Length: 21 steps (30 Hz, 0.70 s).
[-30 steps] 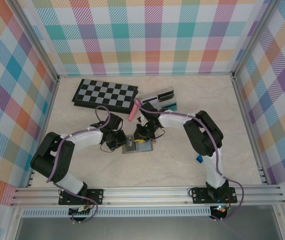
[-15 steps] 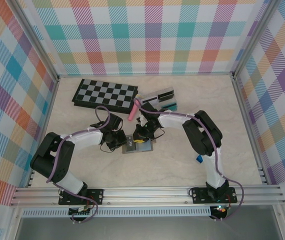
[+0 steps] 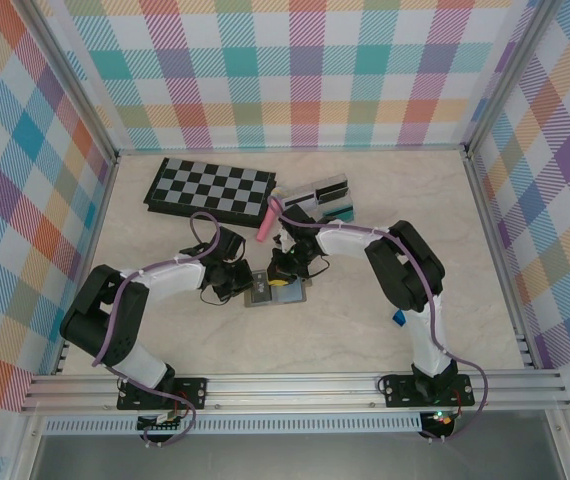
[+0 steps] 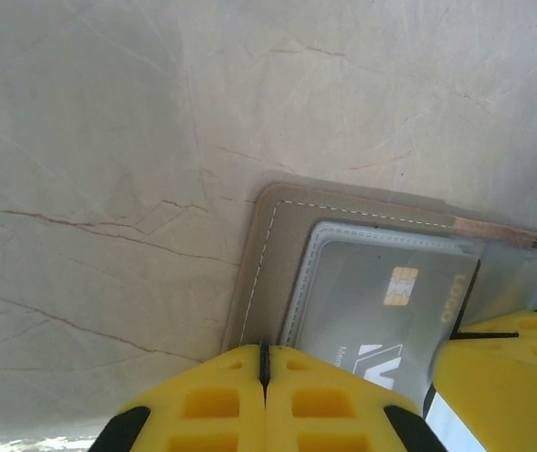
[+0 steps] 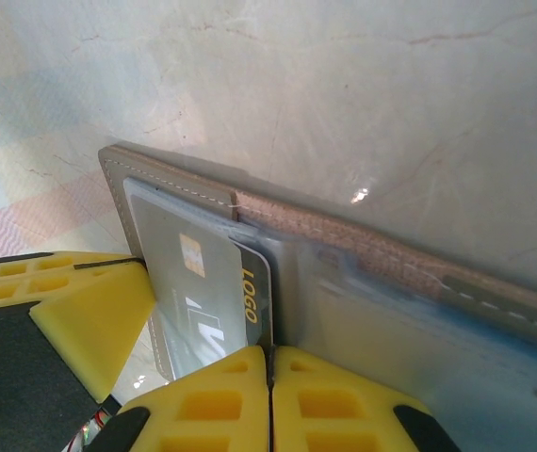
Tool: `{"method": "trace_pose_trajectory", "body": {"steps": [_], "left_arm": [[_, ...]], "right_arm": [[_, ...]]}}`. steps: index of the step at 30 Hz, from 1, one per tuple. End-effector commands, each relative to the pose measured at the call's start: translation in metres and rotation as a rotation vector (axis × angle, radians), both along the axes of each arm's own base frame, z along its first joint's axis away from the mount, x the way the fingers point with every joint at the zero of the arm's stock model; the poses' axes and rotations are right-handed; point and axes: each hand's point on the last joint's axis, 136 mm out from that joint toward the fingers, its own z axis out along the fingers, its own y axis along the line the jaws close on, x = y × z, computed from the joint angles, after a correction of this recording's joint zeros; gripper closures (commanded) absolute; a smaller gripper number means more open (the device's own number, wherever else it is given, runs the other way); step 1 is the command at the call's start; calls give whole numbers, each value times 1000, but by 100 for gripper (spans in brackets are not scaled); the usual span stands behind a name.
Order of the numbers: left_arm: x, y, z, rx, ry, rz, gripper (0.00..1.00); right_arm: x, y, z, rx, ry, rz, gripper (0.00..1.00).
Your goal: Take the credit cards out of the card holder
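Little has changed over the last second. The card holder (image 3: pixel 277 293) lies open in the same spot at the middle of the surface (image 3: pixel 379 207), and both arms keep nearly the same pose over it. The left gripper (image 3: pixel 245 284) has closed the last bit. Its yellow fingers now meet at the holder's left edge and hold nothing that can be seen. The right gripper (image 3: pixel 285 276) has closed from a small gap to fingers pressed together over the right panel. The black card (image 4: pixel 372 306) sits in its clear pocket. Its edge runs down to the right gripper's seam, and I cannot tell whether it is pinched there. The chessboard (image 3: pixel 210 188) at upper left is unmoved.
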Motion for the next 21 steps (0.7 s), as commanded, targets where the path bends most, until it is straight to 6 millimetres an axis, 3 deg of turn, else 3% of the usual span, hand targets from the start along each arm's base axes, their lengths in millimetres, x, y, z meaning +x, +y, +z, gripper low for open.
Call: {"method": "trace_pose_trajectory", "body": {"steps": [1, 14, 21], "left_arm": [[-15, 11, -11, 53, 43, 0, 97], [-9, 6, 0, 39, 21, -20, 92], [4, 0, 21, 25, -28, -36, 94]], "right_arm": [[-3, 0, 5, 0, -17, 13, 93], [1, -17, 18, -1, -38, -17, 92], [1, -23, 10, -37, -30, -24, 91]]}}
